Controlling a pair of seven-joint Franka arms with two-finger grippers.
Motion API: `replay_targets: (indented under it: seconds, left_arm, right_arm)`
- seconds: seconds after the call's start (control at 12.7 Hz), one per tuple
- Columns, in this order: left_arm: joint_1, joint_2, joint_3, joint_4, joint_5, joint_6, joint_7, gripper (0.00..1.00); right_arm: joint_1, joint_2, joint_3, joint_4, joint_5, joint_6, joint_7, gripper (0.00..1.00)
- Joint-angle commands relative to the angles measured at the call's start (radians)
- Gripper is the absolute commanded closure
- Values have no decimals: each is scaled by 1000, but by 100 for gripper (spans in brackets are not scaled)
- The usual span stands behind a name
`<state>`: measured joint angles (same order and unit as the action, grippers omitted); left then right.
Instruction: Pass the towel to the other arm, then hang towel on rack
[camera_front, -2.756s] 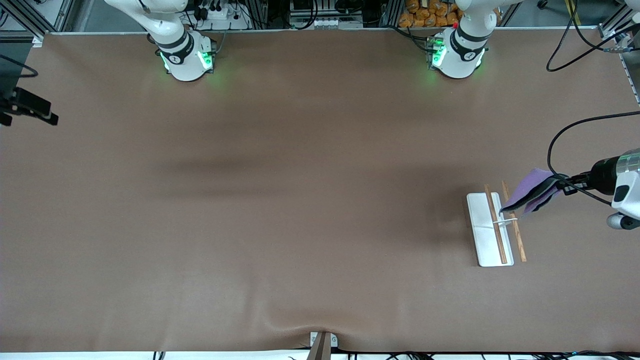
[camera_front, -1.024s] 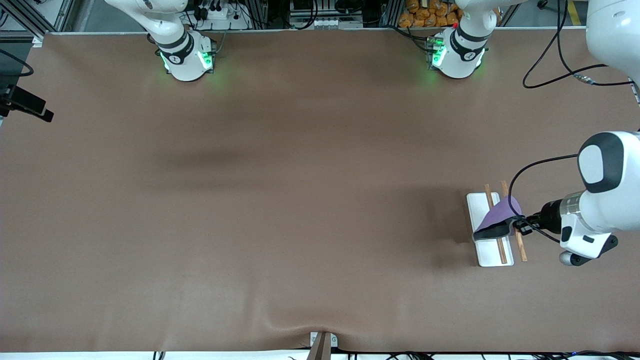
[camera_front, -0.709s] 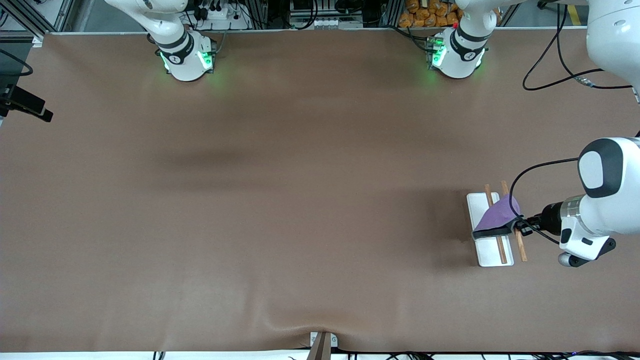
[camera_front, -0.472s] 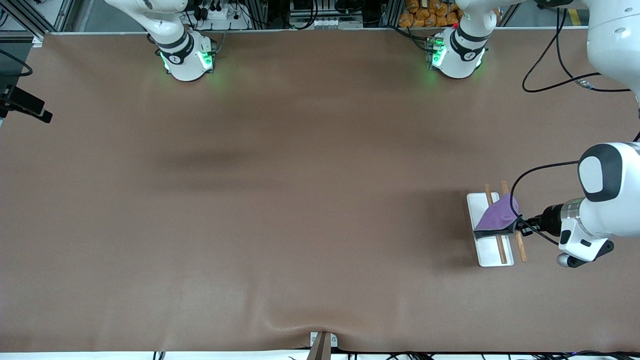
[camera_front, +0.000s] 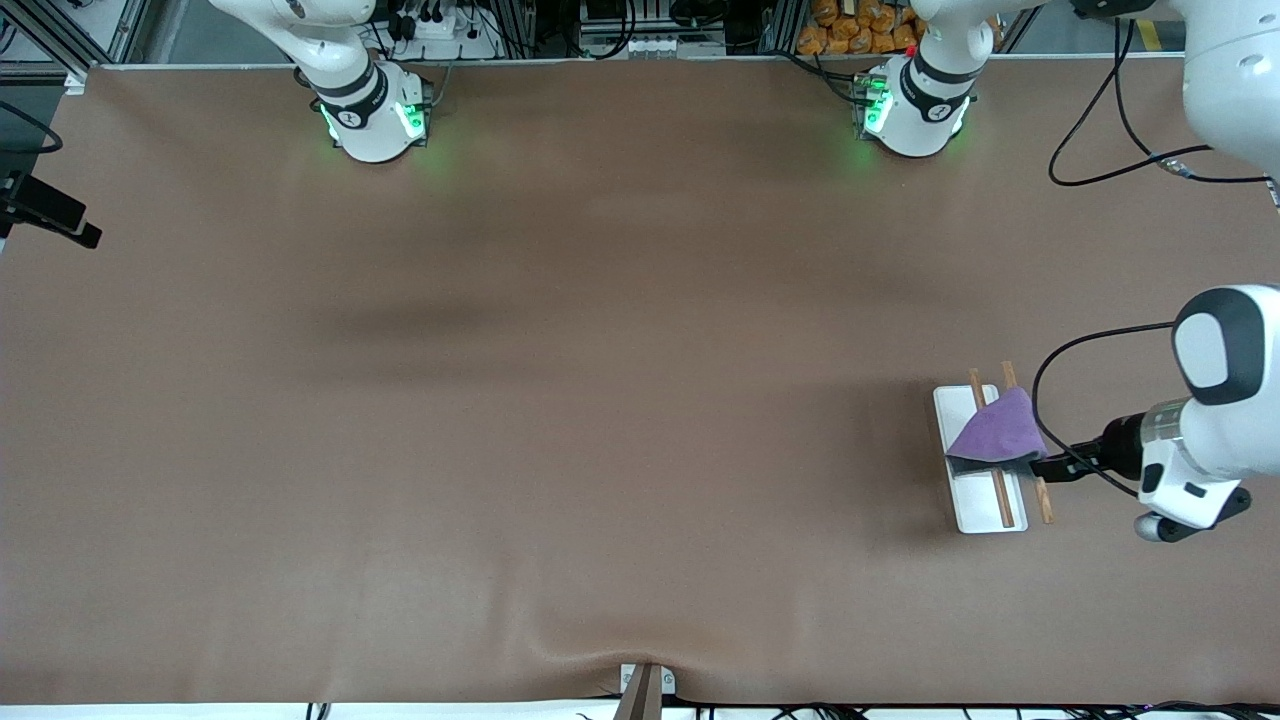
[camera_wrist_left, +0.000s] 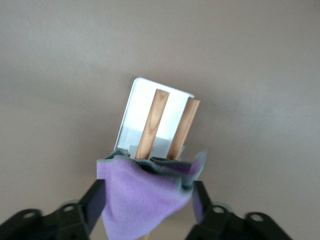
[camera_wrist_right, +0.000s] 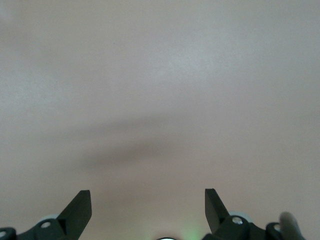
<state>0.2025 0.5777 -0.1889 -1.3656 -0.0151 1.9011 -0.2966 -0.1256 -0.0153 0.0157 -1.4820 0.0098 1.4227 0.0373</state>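
Here, your left gripper (camera_wrist_left: 145, 210) has its jaws spread wide, one dark finger (camera_wrist_left: 95, 202) on each flank of the towel (camera_wrist_left: 142, 200), with a visible sliver of space on one side and nothing pinched between them. In the front view the left gripper (camera_front: 1045, 466) sits low beside the rack (camera_front: 980, 460), at the edge of the cloth toward the left arm's end of the table.

The towel (camera_front: 995, 435) is draped over the two wooden rods (camera_wrist_left: 152, 122), lilac face up, with a thin rim of its dark grey reverse showing along the fold where it meets the rods. It covers the middle of the rods; their ends stick out past it both nearer to the front camera and farther from it. The white base plate (camera_wrist_left: 135, 107) lies flat on the brown table (camera_front: 600, 400) under the rods.

Your right gripper (camera_wrist_right: 147, 210) is also fully open and holds nothing; its wrist view shows only bare tabletop under it. That arm waits at its own end of the table, its hand out of the front view apart from a dark part (camera_front: 50, 210) at the edge.
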Motion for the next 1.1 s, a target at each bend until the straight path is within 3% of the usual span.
replay_targets:
  seconds: [0.0,0.63,1.02]
  left_arm:
    - [6,-102,-6,-15,-2,-43,10,0]
    - [6,-304,8,-18,3,-259,119,0]
    - [-8,-438,-23,-20,3,-425,117,0]
  right_arm:
    - [1,-5,-3,11,-4,-1,9,0]
    - [3,-5,-3,11,-2,7,9,0]
    - [4,-5,-3,11,-2,7,9,0]
